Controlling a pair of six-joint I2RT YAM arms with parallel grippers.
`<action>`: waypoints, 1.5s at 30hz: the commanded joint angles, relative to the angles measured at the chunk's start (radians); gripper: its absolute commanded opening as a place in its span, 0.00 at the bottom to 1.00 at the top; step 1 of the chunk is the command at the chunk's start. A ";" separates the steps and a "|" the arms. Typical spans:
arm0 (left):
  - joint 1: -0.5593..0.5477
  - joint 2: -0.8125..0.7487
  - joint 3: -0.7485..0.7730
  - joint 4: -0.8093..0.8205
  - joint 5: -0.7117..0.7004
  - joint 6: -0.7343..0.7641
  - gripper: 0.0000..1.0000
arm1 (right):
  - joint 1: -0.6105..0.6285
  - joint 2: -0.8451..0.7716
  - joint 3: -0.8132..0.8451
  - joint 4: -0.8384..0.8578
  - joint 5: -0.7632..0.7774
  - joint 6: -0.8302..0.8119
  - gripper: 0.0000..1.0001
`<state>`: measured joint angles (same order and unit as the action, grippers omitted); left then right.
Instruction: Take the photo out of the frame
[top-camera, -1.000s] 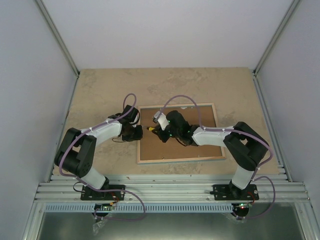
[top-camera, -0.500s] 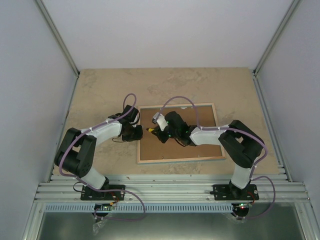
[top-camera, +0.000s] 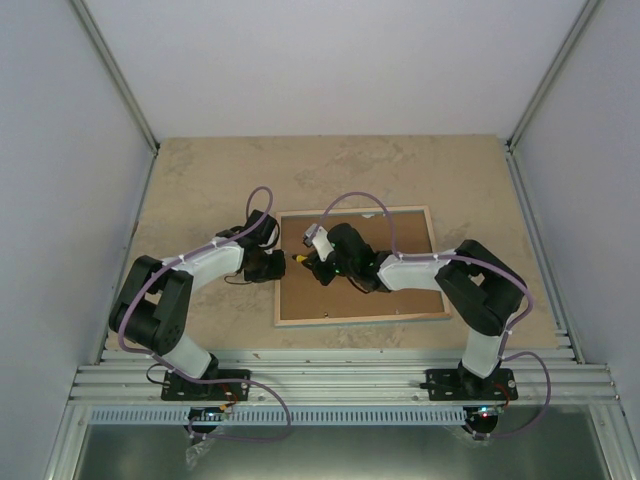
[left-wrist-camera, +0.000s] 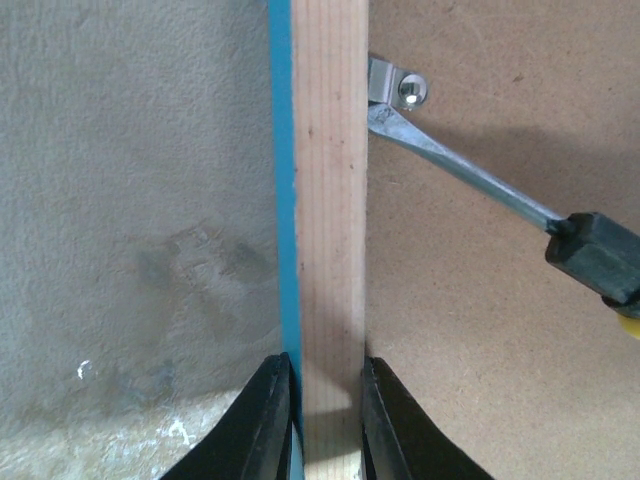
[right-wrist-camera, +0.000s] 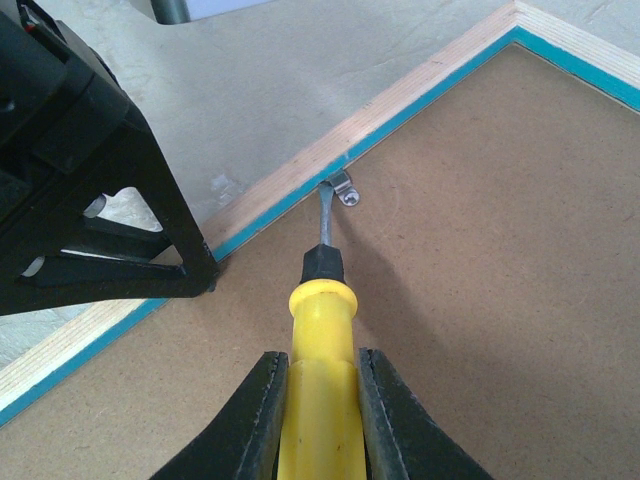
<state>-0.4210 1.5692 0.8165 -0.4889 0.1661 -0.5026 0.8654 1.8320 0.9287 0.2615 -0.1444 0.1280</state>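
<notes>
Frame (top-camera: 340, 300) lies face down, photo hidden; screwdriver (right-wrist-camera: 322, 310) tip meets clip (right-wrist-camera: 345, 188).

Front of frame (top-camera: 330, 300): turned down to the table (top-camera: 200, 180), unseen.
Handle of screwdriver (right-wrist-camera: 318, 330): rear end cut off by the bottom edge, right wrist view.
Tip of screwdriver: meets the metal clip (right-wrist-camera: 343, 187); whether over or under it cannot be told.
Fingers of left gripper (left-wrist-camera: 326, 372): cut off by the bottom edge, left wrist view.

Beige table (top-camera: 200, 180); the frame (top-camera: 400, 300) lies back-up.
</notes>
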 joint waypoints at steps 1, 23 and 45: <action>-0.007 -0.019 -0.014 -0.003 0.052 -0.011 0.12 | -0.011 0.002 -0.004 0.041 0.126 0.031 0.00; -0.007 -0.034 -0.035 0.017 0.080 -0.027 0.12 | -0.013 -0.049 -0.045 0.105 0.231 0.157 0.00; -0.007 -0.055 -0.065 0.049 0.106 -0.070 0.12 | -0.012 -0.091 -0.086 0.154 0.296 0.294 0.00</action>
<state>-0.4236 1.5318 0.7631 -0.4381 0.1963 -0.5354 0.8448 1.7653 0.8440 0.3534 0.1364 0.4046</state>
